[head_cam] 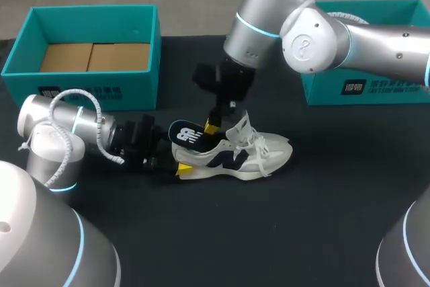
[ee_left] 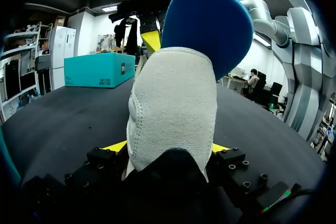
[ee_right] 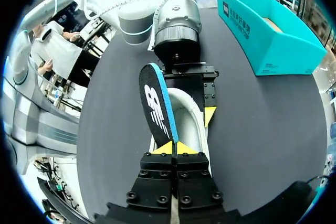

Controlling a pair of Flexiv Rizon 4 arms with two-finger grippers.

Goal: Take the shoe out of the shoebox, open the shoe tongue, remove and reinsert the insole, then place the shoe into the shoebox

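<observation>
A white and black shoe (head_cam: 235,156) lies on its sole on the dark table, toe to the right. My left gripper (head_cam: 176,162) holds its heel (ee_left: 173,108) from both sides, a yellow tip showing at each side. A dark insole (head_cam: 188,134) with a blue underside (ee_left: 210,24) sticks up out of the heel opening, tilted toward my left arm. From above, my right gripper (head_cam: 212,127) is shut on the insole's middle, its yellow tips (ee_right: 174,148) pressed together over the shoe's opening (ee_right: 184,114).
An open teal shoebox (head_cam: 101,92) with a cardboard floor stands at the back left. A second teal box (head_cam: 363,89) stands at the back right, behind my right arm. Bare dark table lies in front of the shoe.
</observation>
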